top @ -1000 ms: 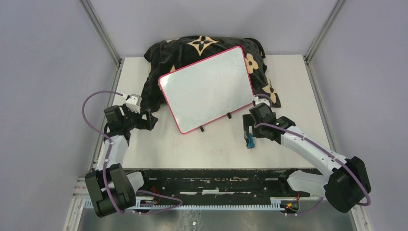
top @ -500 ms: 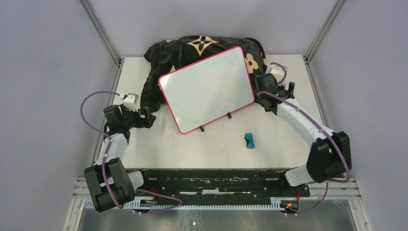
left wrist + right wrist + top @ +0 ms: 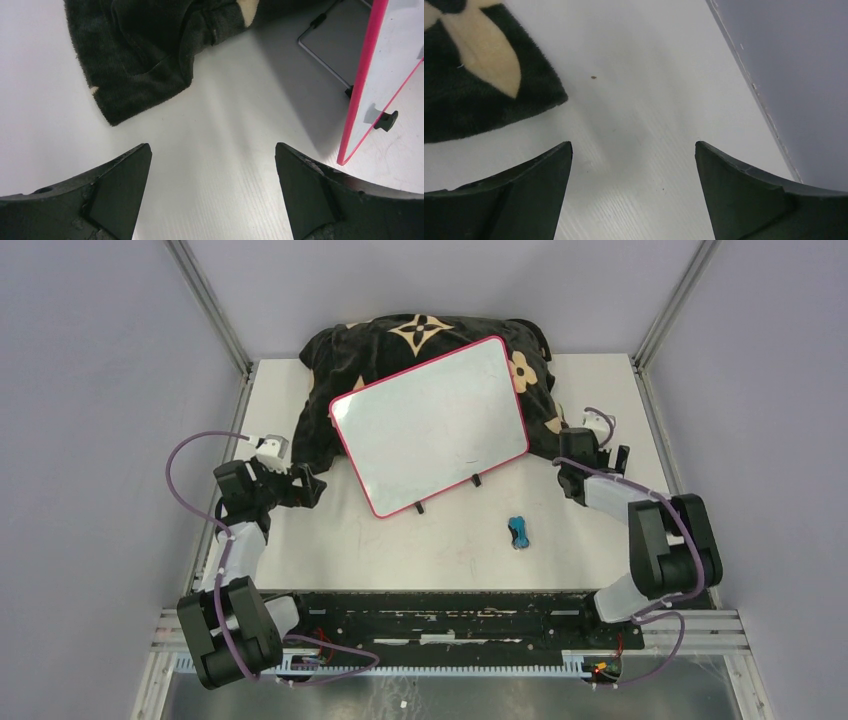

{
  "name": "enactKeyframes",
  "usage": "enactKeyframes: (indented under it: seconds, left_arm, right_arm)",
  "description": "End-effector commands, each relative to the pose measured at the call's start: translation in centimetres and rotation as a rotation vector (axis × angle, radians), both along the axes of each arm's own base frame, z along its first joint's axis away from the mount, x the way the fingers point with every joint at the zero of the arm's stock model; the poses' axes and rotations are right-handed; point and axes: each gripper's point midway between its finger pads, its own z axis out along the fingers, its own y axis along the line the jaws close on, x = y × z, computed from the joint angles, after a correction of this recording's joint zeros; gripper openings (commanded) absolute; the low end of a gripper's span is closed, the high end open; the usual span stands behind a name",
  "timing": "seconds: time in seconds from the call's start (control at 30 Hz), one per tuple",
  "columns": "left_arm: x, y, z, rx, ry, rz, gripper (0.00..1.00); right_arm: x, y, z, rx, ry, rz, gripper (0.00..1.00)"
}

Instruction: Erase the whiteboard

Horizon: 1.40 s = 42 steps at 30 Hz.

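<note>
Whiteboard (image 3: 432, 425) leans on its feet against the cushion (image 3: 420, 335) at mid table (image 3: 330, 550), tilted so its face is reachable, while left pincer (image 3: 308, 487) and right pincer (image 3: 594, 443) stand spread, empty, beside it.

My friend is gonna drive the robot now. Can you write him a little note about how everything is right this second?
Left end effector: open, empty, low over the table by the cushion's left edge.
Right end effector: open, empty, over the table right of the cushion.
Things: whiteboard stands tilted on its feet in front of the cushion; blue eraser lies on the table in front of it, nobody holding it.
Done: board looks almost blank.
Left: one tiny dark mark near its lower edge may need wiping; too small to be sure.
</note>
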Motion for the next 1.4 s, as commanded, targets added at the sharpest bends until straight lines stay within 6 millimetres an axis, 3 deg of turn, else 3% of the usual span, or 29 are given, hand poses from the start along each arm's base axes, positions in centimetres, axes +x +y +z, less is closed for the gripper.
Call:
enactKeyframes:
  seconds: [0.0,0.1,0.23,0.3,0.77,1.27,1.37]
  left_arm:
    - [0.3,-0.6,1.0,-0.018,-0.044,-0.044,0.99]
    - [0.1,-0.9,1.1,-0.026,-0.045,-0.06,0.99]
    - [-0.1,-1.0,1.0,-0.024,-0.044,-0.07,0.99]
    - [-0.3,-1.0,1.1,-0.017,-0.046,-0.068,0.99]
    - [-0.4,-1.2,1.1,-0.024,-0.053,-0.084,0.99]
    - [-0.9,-1.3,1.4,-0.014,-0.072,-0.097,0.99]
    - [-0.9,-1.4,1.6,-0.014,-0.08,-0.101,1.0]
  right_arm:
    - [2.1,1.5,5.8,0.008,-0.311,0.103,1.0]
    - [2.0,3.2,5.8,-0.008,-0.332,0.186,1.0]
    - [2.1,5.1,3.1,-0.076,-0.365,0.263,1.0]
    - [1.9,5.4,2.8,-0.101,-0.314,0.252,1.0]
    - [2.9,6.2,1.8,0.056,-0.32,0.42,0.96]
    - [2.1,6.6,1.8,0.089,-0.393,0.479,1.0]
    - [1.9,6.3,1.5,0.089,-0.48,0.496,1.0]
